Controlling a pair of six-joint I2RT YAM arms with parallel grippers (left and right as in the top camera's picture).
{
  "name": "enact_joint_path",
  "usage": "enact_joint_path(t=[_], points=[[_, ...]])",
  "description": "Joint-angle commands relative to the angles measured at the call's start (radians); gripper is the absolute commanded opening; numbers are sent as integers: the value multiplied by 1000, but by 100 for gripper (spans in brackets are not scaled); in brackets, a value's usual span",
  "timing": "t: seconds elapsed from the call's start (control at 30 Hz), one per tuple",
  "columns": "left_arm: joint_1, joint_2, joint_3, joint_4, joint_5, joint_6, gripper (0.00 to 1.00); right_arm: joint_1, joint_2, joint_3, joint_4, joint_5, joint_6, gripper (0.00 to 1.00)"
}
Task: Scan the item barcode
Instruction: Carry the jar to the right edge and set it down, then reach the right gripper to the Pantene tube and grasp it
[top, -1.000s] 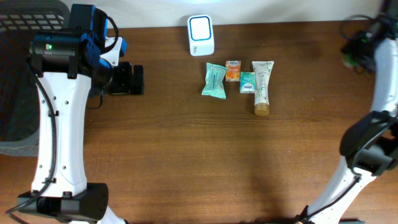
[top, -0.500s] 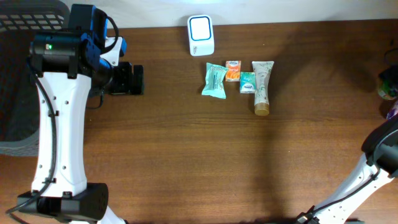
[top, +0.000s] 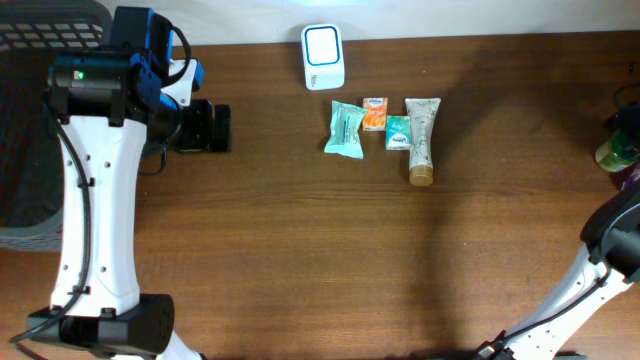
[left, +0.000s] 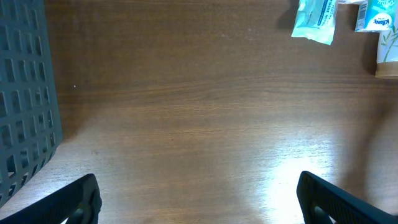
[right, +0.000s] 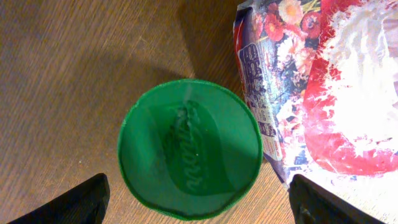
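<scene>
A brown wood-grain tabletop (top: 300, 250) fills the overhead view, with a pale strip of light along its far edge. A dark grey basket (top: 40, 40) with a grid of square holes sits at the far left corner; its meshed wall also shows at the left of the left wrist view. In the right wrist view, a glossy pouch (right: 323, 93) printed with red and white flowers lies flat on the wood.

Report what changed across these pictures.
The right arm swung from the far right corner out to the table's right edge; its end effector hangs open over a green cap beside a floral packet. The left arm, scanner and row of items stayed put.
</scene>
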Motion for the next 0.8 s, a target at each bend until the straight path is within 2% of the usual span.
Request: enact_joint_path(t=[0.0,0.1,0.13,0.2,0.27,0.37,0.4,0.43,0.47,0.53,0.6,0.77], points=[[0,-3,1,-1,1,16,99,18,-85,60,-49,-68,-33,87],[0,-3,1,-1,1,16,99,55,-169,90,-97,-389,-34,86],[0,-3,1,-1,0,16,99,77,-197,90,-121,-454,-38,81],[0,-3,1,-1,0,16,99,117,-226,90,-163,-519,-69,54],[0,-3,1,-1,0,16,99,196,-237,90,-251,-562,-115,4],[0,-3,1,-1,1,16,99,299,-225,86,-333,-536,-115,4],[0,-3,1,-1,0,16,99,337,-221,85,-352,-527,-116,6],[0,-3,1,-1,0,16,99,393,-218,81,-377,-504,-116,42],[0,-3,1,-1,0,16,99,424,-215,80,-386,-483,-116,60],[0,-3,1,-1,0,16,99,517,-209,80,-406,-396,-116,85],[0,-3,1,-1,0,16,99,586,-209,80,-410,-315,-115,97],[0,-3,1,-1,1,16,99,766,-208,67,-379,-116,-111,99]])
